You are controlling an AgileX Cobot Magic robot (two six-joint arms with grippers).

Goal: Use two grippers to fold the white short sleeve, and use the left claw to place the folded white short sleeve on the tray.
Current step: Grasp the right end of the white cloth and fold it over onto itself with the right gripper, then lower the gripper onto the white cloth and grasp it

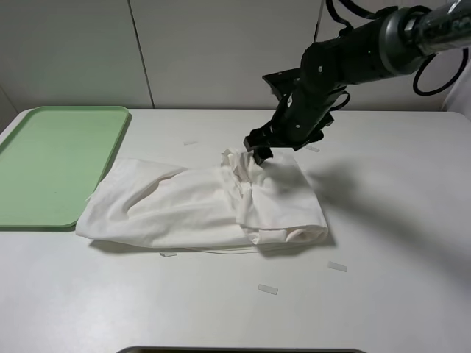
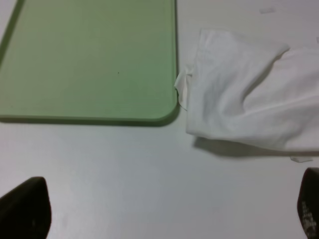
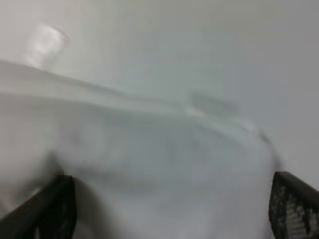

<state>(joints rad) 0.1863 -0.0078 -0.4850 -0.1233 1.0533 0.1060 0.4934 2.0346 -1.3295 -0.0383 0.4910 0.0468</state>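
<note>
The white short sleeve (image 1: 199,209) lies in a long wrinkled band across the middle of the table. Its left end almost touches the pale green tray (image 1: 51,162), which holds nothing. My right gripper (image 1: 259,153) hangs open just above the shirt's raised, bunched far edge. In the right wrist view the gripper (image 3: 172,201) stands with its jaws wide apart over blurred white cloth (image 3: 149,164). My left gripper (image 2: 172,199) is open and empty above bare table, near the tray's corner (image 2: 164,109) and the shirt's left end (image 2: 239,104). The left arm is out of the exterior high view.
Small white paper strips (image 1: 268,289) (image 1: 337,266) lie on the table in front of the shirt. Others lie behind it (image 1: 190,143). A white wall stands behind the table. A dark edge (image 1: 243,351) shows at the bottom of the high view.
</note>
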